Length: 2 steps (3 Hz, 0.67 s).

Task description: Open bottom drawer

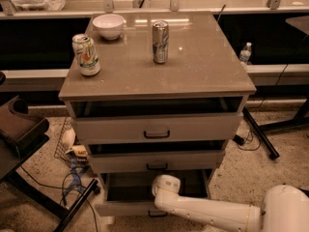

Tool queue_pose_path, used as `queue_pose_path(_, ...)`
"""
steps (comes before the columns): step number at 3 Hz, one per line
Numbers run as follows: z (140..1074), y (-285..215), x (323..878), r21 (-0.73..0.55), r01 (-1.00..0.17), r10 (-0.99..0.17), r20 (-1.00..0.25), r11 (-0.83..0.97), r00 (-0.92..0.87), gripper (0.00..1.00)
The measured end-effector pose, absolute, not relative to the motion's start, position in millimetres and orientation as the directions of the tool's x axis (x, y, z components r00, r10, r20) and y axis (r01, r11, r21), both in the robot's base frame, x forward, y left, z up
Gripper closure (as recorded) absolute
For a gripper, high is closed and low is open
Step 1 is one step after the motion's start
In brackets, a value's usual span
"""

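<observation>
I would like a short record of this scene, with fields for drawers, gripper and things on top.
bottom drawer: pulled out, inside visible
gripper: at the end of the arm, just above the bottom drawer's front
top drawer: slightly out
middle drawer: slightly out
cabinet top: white bowl, patterned can, silver can, all upright

No readable text — gripper (pixel 163 186) low, at bottom drawer (pixel 123 208)

Cabinet top (pixel 203 66) holds green-labelled can (pixel 86 55), silver can (pixel 160 42) and apparently a bowl (pixel 108 25).
</observation>
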<state>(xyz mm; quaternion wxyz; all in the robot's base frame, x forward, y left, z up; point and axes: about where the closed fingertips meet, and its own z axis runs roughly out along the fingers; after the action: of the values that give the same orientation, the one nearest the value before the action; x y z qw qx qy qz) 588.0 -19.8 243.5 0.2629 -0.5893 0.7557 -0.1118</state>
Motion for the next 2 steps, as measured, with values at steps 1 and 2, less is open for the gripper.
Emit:
queue_pose_path(1,186.7,-35.4,565.9,-0.390,-0.854,-0.925,-0.298,0.343,-0.235,1.00)
queue_pose_path(2,169.8,-48.5,551.1,-0.357,-0.859,-0.917,-0.294,0.368,-0.270,1.00)
